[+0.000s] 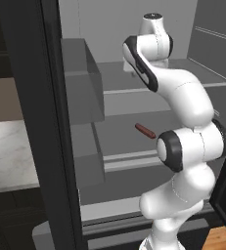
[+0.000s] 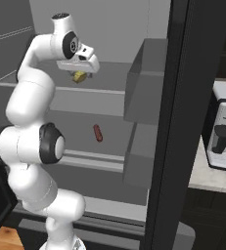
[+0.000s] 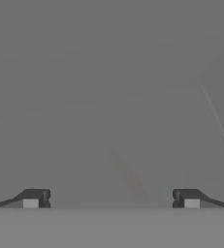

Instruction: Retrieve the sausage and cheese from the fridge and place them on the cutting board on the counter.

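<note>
1. The tall black double-door fridge [image 1: 36,122] stands open, its light grey shelves exposed so the arm can reach in.
2. The small dark reddish-brown sausage [image 2: 98,133] lies loose on the middle shelf, untouched.
3. The pale yellow cheese chunk [image 2: 79,76] sits on the upper shelf, directly under the hand.
4. The two-finger gripper [image 3: 111,199] has its jaws spread wide and empty, apparently poised over the cheese to take it first.
</note>
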Motion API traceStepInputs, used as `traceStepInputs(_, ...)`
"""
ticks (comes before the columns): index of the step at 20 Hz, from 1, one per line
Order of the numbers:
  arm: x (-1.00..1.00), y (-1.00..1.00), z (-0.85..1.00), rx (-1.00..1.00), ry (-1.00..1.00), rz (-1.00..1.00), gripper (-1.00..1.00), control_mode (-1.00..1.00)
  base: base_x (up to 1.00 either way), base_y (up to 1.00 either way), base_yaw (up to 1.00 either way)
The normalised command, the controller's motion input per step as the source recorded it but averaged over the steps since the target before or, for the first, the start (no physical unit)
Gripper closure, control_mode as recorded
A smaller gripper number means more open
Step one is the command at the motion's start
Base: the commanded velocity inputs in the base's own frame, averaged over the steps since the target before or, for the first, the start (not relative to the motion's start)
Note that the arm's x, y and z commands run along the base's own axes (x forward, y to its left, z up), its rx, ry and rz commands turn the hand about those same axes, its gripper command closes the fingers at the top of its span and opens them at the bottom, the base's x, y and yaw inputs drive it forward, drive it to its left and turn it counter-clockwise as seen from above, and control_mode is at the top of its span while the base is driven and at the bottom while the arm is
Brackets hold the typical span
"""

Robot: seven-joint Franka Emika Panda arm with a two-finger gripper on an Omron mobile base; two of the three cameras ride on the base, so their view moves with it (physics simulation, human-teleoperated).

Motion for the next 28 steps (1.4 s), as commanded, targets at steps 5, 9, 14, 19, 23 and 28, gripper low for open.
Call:
traceStepInputs(5, -0.45, -0.06, -0.77, 0.02, 0.00, -0.09, -1.00, -1.00, 0.00, 0.00, 0.00)
traceStepInputs(9, -0.85, 0.00, -0.34, 0.04, 0.00, -0.10, 1.00, -1.00, 0.00, 0.00, 0.00)
traceStepInputs(14, -0.40, -0.32, 0.06, 0.11, 0.20, -0.17, 1.00, -1.00, 0.00, 0.00, 0.00)
traceStepInputs(19, -0.36, -0.52, 0.55, 0.19, 0.24, -0.15, 1.00, -1.00, 0.00, 0.00, 0.00)
traceStepInputs(23, -0.23, -0.26, 0.83, 0.33, 0.33, -0.01, 1.00, -1.00, 0.00, 0.00, 0.00)
traceStepInputs(28, -0.79, 0.02, 0.58, 0.17, 0.25, 0.00, 1.00, -1.00, 0.00, 0.00, 0.00)
